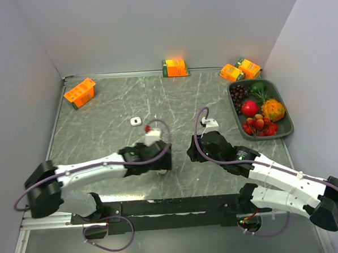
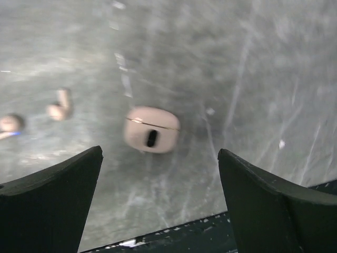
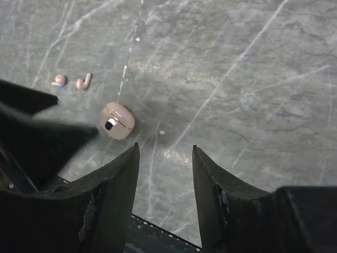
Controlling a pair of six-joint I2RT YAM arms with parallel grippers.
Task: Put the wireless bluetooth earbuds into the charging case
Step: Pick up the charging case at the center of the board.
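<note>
**Grey marble-patterned tabletop**: appears hard and smooth, so light parts will probably skid on it.

**Left pincer**: fully released, grasping nothing.

**Right pincer**: jaws part-way apart, grasping nothing.

**Small rounded beige plastic charging case**: lies on the tabletop just ahead of the left pincer's gap and touches neither finger. Seen from the right pincer, it sits ahead and off to one side, outside the gap. The lid seam appears shut.

**Two tiny pale beige stemmed earbuds**: lie loose and near each other, beyond the case and well outside both pincers' gaps. Neither is seated in the case.

**Hazards**
1. The lid is closed, so no earbud can be inserted until it is opened. Prying with one pincer alone would likely push the case away.
2. Uneven finger contact on the rounded shell could squirt the case out of the gap.
3. The pincers stand close together, so a converging reach risks collision.
4. An earbud is far smaller than a fingertip, and a slightly offset closure would flick it aside.
</note>
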